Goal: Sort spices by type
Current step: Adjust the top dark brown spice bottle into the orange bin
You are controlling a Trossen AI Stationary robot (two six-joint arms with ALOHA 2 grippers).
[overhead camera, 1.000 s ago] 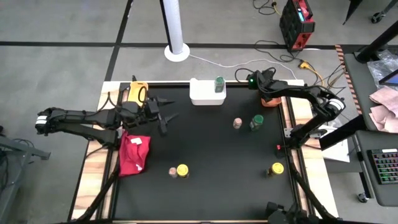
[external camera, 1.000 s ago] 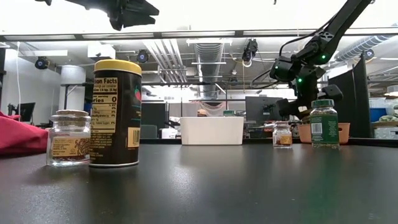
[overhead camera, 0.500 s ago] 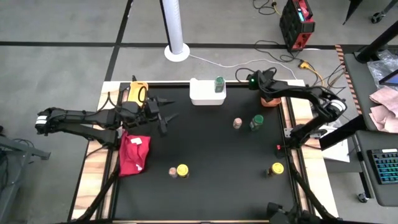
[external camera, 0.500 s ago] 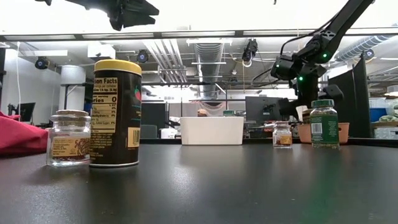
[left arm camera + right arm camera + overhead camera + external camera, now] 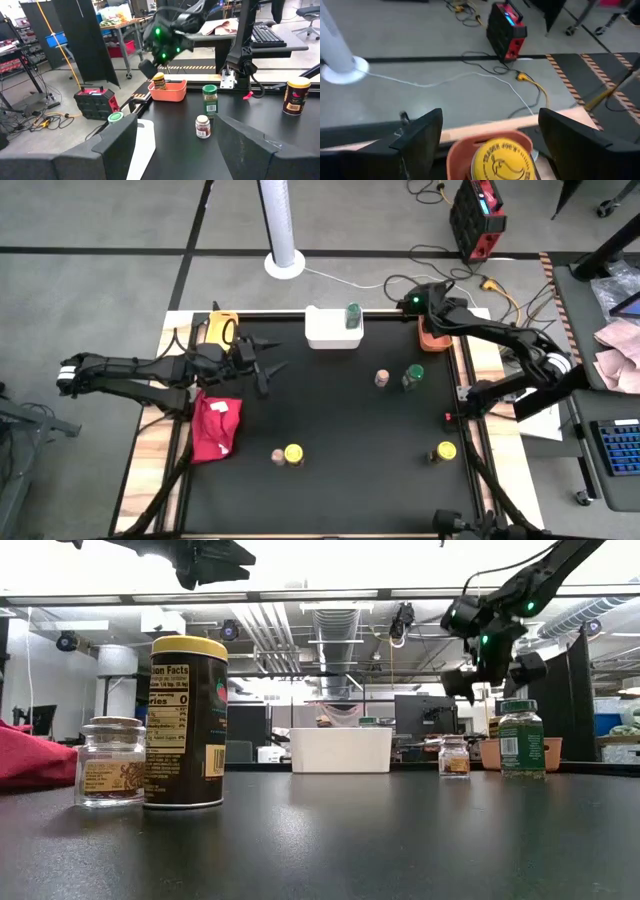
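The spice jars stand apart on the black table. A green-lidded jar (image 5: 352,315) sits in the white tray (image 5: 325,335). A yellow-lidded jar (image 5: 502,157) stands in the orange tray (image 5: 436,337). A brown-lidded jar (image 5: 382,378) and a green-lidded jar (image 5: 413,376) stand mid-table. Two yellow-lidded jars (image 5: 293,453) (image 5: 445,451) stand toward the near edge, the first beside a small glass jar (image 5: 110,762). My right gripper (image 5: 490,117) hangs open above the orange tray. My left gripper (image 5: 265,365) waits open at the left, holding nothing.
A yellow tray (image 5: 222,327) sits at the far left corner and a red cloth (image 5: 215,428) lies at the left edge. A white pole (image 5: 283,240) stands beyond the far edge. The black mat between the jars lies bare.
My right gripper has risen from just over the orange tray and its arm has swung out a little toward the table's right edge. The jars and my left arm have stayed where they were.
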